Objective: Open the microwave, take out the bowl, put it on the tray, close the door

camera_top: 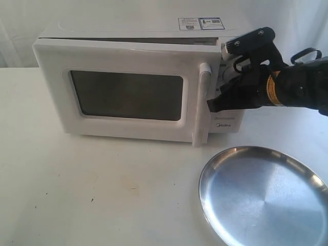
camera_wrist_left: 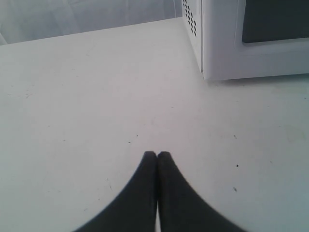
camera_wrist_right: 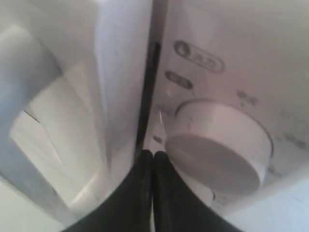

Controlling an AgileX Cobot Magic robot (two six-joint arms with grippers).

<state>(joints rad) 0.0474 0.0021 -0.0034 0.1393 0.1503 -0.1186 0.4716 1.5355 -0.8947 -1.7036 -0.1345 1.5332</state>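
Observation:
The white microwave [camera_top: 138, 31] stands at the back of the table, and its door [camera_top: 123, 95] with the dark window is swung slightly ajar. My right gripper [camera_top: 211, 105] is shut with nothing in it, its tip pushed in behind the vertical bar handle [camera_top: 205, 84], at the gap between door and control panel. In the right wrist view the closed fingers [camera_wrist_right: 153, 155] touch that gap beside a round white dial [camera_wrist_right: 217, 145]. The shiny steel tray [camera_top: 264, 197] lies at the front right. The bowl is hidden. My left gripper [camera_wrist_left: 157, 154] is shut, empty, over bare table.
The microwave's vented side and front corner [camera_wrist_left: 205, 43] stand ahead of the left gripper. A pale backdrop hangs behind the white table [camera_top: 102, 195]. The right arm's dark body [camera_top: 287, 87] reaches in from the right edge, above the tray.

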